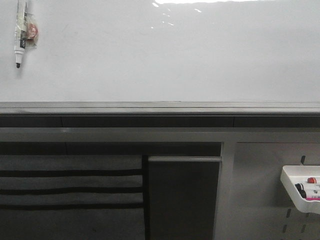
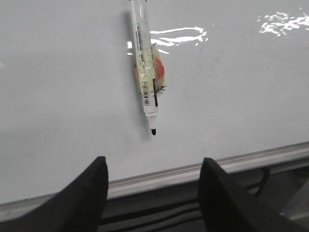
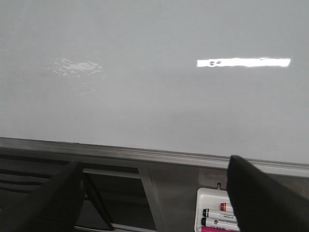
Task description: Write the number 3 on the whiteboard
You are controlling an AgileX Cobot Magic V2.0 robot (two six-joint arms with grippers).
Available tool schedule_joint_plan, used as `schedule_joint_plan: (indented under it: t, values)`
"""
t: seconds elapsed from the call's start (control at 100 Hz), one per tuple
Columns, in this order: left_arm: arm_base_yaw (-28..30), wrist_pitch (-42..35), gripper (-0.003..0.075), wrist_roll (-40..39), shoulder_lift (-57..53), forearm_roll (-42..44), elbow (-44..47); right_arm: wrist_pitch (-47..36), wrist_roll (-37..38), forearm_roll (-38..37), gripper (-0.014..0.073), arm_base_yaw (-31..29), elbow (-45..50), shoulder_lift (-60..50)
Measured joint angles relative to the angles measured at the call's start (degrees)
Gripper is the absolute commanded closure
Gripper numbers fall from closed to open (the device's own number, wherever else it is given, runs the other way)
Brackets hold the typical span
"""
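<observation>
A black-tipped marker (image 1: 20,32) hangs tip down on the whiteboard (image 1: 165,55) at about ten o'clock in the front view, fixed there with clear tape over a small orange-red patch (image 1: 33,32). Nothing else sits on the board's face, which shows only faint smudges and a strip of glare (image 1: 210,2) along its edge at twelve o'clock. No written digit is visible on it in any view. A grey metal rail (image 1: 160,108) runs the full width under the board. Below the rail, at about seven o'clock, is a dark panel with horizontal black bands (image 1: 70,190), at six o'clock a dark grey slab (image 1: 182,197), and at four o'clock a pale pegboard (image 1: 265,190) carrying a white tray (image 1: 292,192) that holds a few markers (image 1: 307,187). The wide stretch of board from the centre to three o'clock is open. In the left wrist view the left gripper (image 2: 153,179) has its two dark fingers spread wide apart, holding nothing; the taped marker's tip lies just beyond the gap between them, near but not touching. In the right wrist view the right gripper (image 3: 154,193) is likewise spread and empty, facing bare board above the rail, with the tray between its fingers further off.
</observation>
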Motion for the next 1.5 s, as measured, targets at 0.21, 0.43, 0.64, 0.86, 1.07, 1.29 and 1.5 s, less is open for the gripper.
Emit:
schedule_joint_plan:
  t: [0.21, 0.43, 0.64, 0.86, 1.07, 1.29, 1.5]
  values:
    - [0.0, -2.26, 0.0353, 0.0, 13.12, 0.0, -6.64, 0.09, -0.21, 0.14, 0.0056, 0.0, -0.04, 0.0]
    - [0.0, -3.04, 0.0353, 0.0, 23.21, 0.0, -12.73, 0.09, -0.31, 0.14, 0.0056, 0.0, -0.04, 0.0]
    - [0.0, -3.89, 0.0353, 0.0, 28.24, 0.0, -15.58, 0.09, -0.31, 0.16, 0.0056, 0.0, -0.04, 0.0]
    - [0.0, -4.03, 0.0395, 0.0, 29.51, 0.0, -15.82, 0.09, -0.31, 0.16, 0.0056, 0.0, -0.04, 0.0]
    - [0.0, -4.54, 0.058, 0.0, 29.51, 0.0, -15.92, 0.09, -0.31, 0.16, 0.0056, 0.0, -0.04, 0.0]
    - [0.0, -4.9, 0.0699, 0.0, 29.51, 0.0, -15.92, 0.13, -0.31, 0.26, 0.0056, 0.0, -0.04, 0.0]
    - [0.0, -5.0, 0.0738, 0.0, 29.51, 0.0, -15.92, 1.6, -0.31, 1.81, 0.0056, 0.0, -0.15, 0.13]
